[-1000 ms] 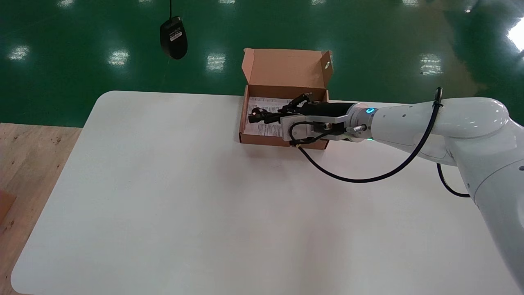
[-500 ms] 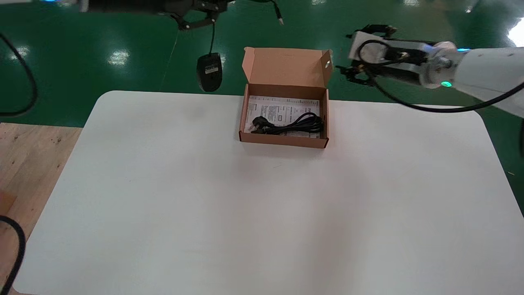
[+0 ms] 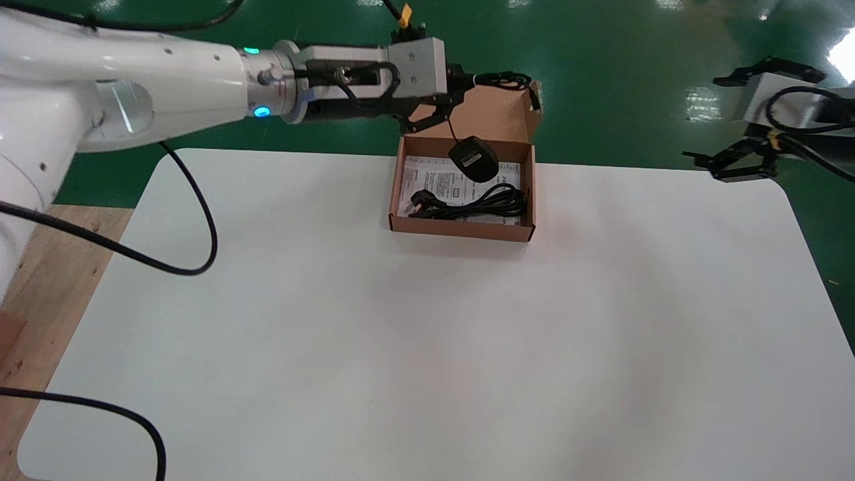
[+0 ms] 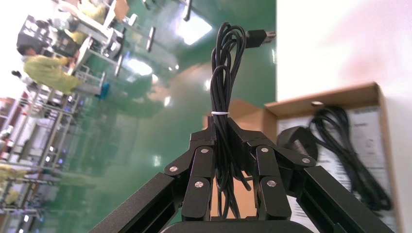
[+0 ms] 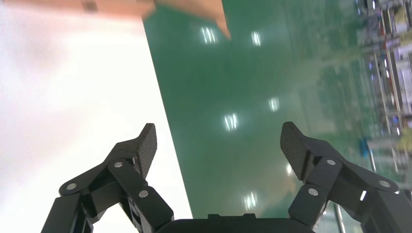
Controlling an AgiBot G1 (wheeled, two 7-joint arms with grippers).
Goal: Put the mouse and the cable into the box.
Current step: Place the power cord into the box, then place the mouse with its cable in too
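Over the box [image 3: 461,230], the mouse [image 3: 473,159] dangles.
Left pincer [image 4: 221,127] grasps its bundled cord [image 4: 223,73]; cable [image 3: 481,202] lies inside; right pincer [image 5: 219,136] is released.

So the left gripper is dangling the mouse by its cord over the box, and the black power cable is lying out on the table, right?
Not quite. The left gripper does dangle the mouse by its cord over the box, but the black power cable lies inside the box, as the head view shows.
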